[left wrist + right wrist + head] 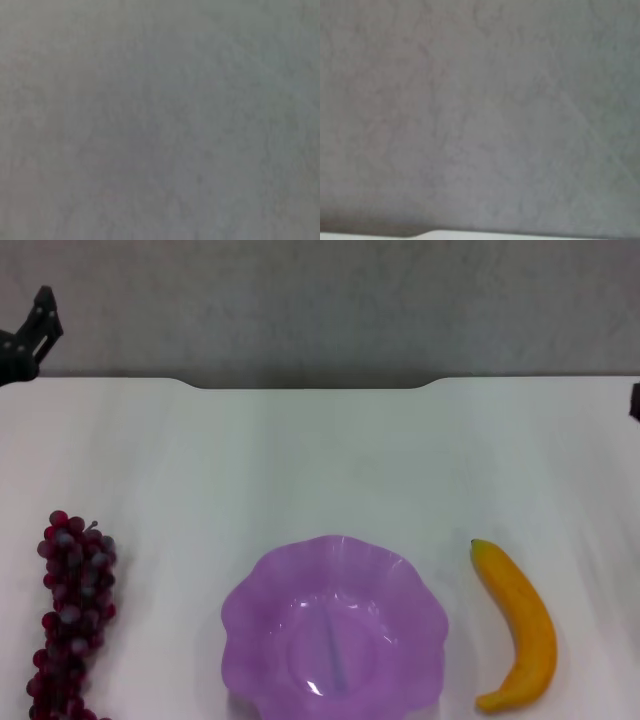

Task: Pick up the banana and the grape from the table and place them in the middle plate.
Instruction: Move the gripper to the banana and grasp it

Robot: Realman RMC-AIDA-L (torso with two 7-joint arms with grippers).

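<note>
The banana (524, 625) lies on the white table (320, 450) at the front right, to the right of the purple plate (335, 632). The grape bunch (70, 615) lies at the front left, to the left of the plate. The plate holds nothing. My left gripper (25, 340) is at the far left edge, beyond the table's far edge, far from the grapes. Only a dark sliver of my right gripper (635, 400) shows at the right edge. The left wrist view shows only a grey surface.
A grey wall or floor lies beyond the table's far edge, which has a shallow notch (310, 385). The right wrist view shows a thin strip of the white table's edge (520, 235).
</note>
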